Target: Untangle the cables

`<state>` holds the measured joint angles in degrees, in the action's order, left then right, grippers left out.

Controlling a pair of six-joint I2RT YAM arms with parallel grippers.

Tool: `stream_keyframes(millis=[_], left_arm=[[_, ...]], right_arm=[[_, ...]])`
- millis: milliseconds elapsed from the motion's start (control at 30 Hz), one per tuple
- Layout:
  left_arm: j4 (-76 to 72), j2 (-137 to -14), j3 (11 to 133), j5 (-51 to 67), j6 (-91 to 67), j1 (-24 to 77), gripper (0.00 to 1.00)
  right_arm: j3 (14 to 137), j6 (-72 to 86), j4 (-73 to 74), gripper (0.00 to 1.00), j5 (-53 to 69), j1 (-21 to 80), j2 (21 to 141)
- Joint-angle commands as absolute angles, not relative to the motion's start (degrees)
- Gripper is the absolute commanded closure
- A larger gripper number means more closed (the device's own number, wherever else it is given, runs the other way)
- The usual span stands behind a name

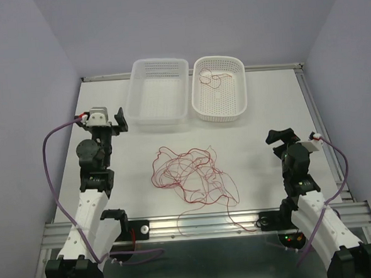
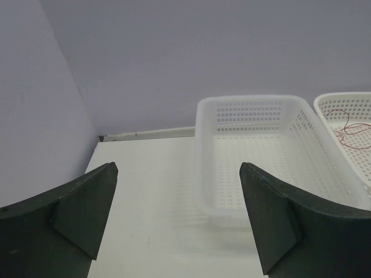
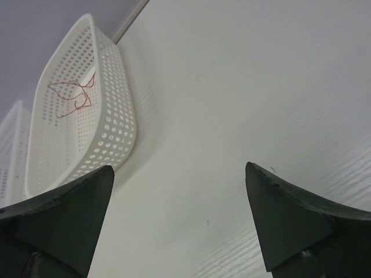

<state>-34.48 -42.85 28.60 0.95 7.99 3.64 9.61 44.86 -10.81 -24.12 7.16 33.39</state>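
Top view: loose tangle of thin red cables (image 1: 194, 175) sprawled on the white table (image 1: 266, 115) between the two arms, with one strand trailing toward the near edge. At the far edge, side by side: translucent rectangular basket (image 1: 135, 101) on the left, white perforated basket (image 1: 241, 94) on the right. Inside the white one, near its far end, a small looped red wire (image 1: 212, 79). Left gripper (image 1: 112, 123) just beside the translucent basket's near left corner. Right gripper (image 1: 278, 137) well apart from the tangle, on the right.

Left wrist view: left gripper (image 2: 178, 171) spread wide, holding nothing, facing the translucent basket (image 2: 201, 145) with its perforated floor in plain sight. At the right border, part of the white basket (image 2: 348, 97), the red wire (image 2: 348, 128) curled on its floor.

Right wrist view: right gripper (image 3: 179, 171) spread wide, holding nothing, over bare table (image 3: 232, 87). Off to the left, the white basket (image 3: 116, 116) with the red wire (image 3: 68, 95) lying inside. At the left border, a sliver of the translucent basket (image 3: 11, 139).
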Motion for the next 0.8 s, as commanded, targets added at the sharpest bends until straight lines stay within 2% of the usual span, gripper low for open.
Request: stream_keyframes(millis=[0,167,233,267,367,433,600,633,767], left_arm=[[-37.4,-39.7,28.0,1.5,7.6,3.6,0.01],[-37.4,-36.6,26.5,3.0,11.1,3.6,0.01],[-36.0,-36.0,26.5,6.1,14.5,3.6,0.01],[-35.0,-35.3,26.8,11.3,16.2,3.6,0.01],[-24.2,-35.3,29.6,24.8,25.5,3.6,0.01],[-11.1,-36.5,34.0,30.4,34.2,3.5,0.02],[27.1,-49.1,48.8,40.2,58.0,3.6,0.14],[31.0,-51.1,50.3,41.2,60.7,3.6,0.2],[41.6,-60.3,52.8,46.2,69.2,3.9,0.19]], right_arm=[[9.1,45.4,-11.8,0.0,-25.3,7.3,33.1],[9.3,45.1,-11.9,0.0,-25.1,7.3,33.7],[9.3,45.1,-11.9,0.0,-25.0,7.3,33.7],[9.3,45.1,-11.9,0.0,-25.0,7.2,33.7],[9.4,44.9,-12.0,0.0,-25.1,7.3,34.0],[9.6,44.8,-12.0,0.0,-24.8,7.3,34.3],[9.8,44.6,-12.1,0.0,-24.6,7.3,35.0],[9.8,44.6,-12.1,0.0,-24.5,7.3,35.1],[9.7,44.5,-12.3,0.0,-24.1,7.4,34.7]])
